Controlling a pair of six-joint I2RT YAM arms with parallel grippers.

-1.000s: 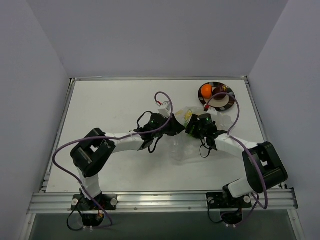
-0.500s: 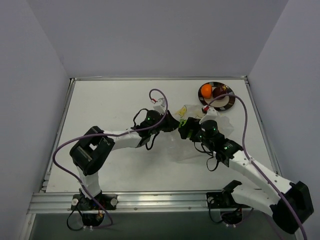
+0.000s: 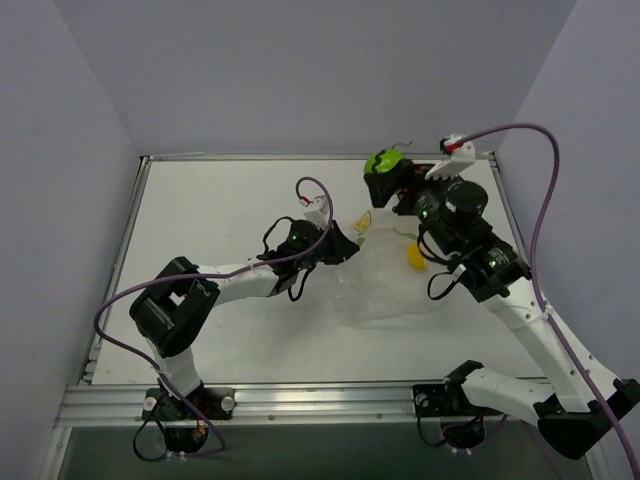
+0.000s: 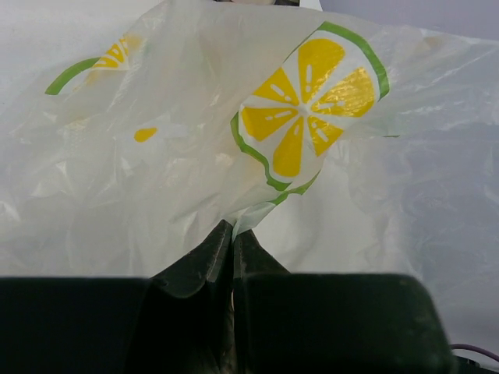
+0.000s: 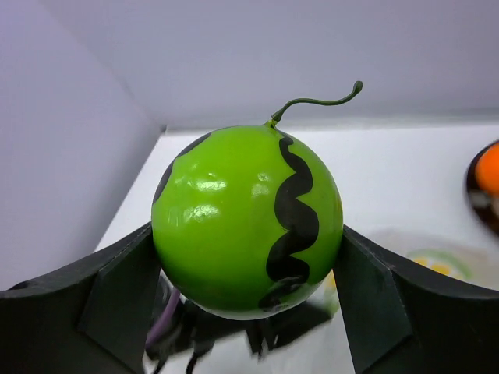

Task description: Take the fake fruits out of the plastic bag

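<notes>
Hanging above the far right part of the table (image 3: 220, 210), a bright green fake fruit (image 5: 245, 226) is clamped between the two dark fingers of the right gripper (image 5: 248, 265). The fruit is painted like a small watermelon, with wavy black stripes and a thin curled stem, and it is clear of the bag.

The plastic bag (image 3: 385, 285) is spread in a wrinkled heap on the table, right of the middle and toward the right edge. A lemon-slice print is seen on its film. A fold of that film is pinched in the fully closed left gripper (image 4: 232, 238), at the bag's left side. A yellow fruit (image 3: 413, 257) is seen at the bag's right side, apparently inside it. An orange fruit (image 5: 487, 175) is glimpsed on a dark-rimmed plate (image 5: 472, 187) at the edge of the right wrist view (the plate is hidden by the arm from above).

The fruits are judged hard, light and glossy, so likely to slip; each is best taken across its widest part, as the green one is. The bag is judged thin, limp and easily dragged, so it is best held down by a pinch of film near its mouth.
</notes>
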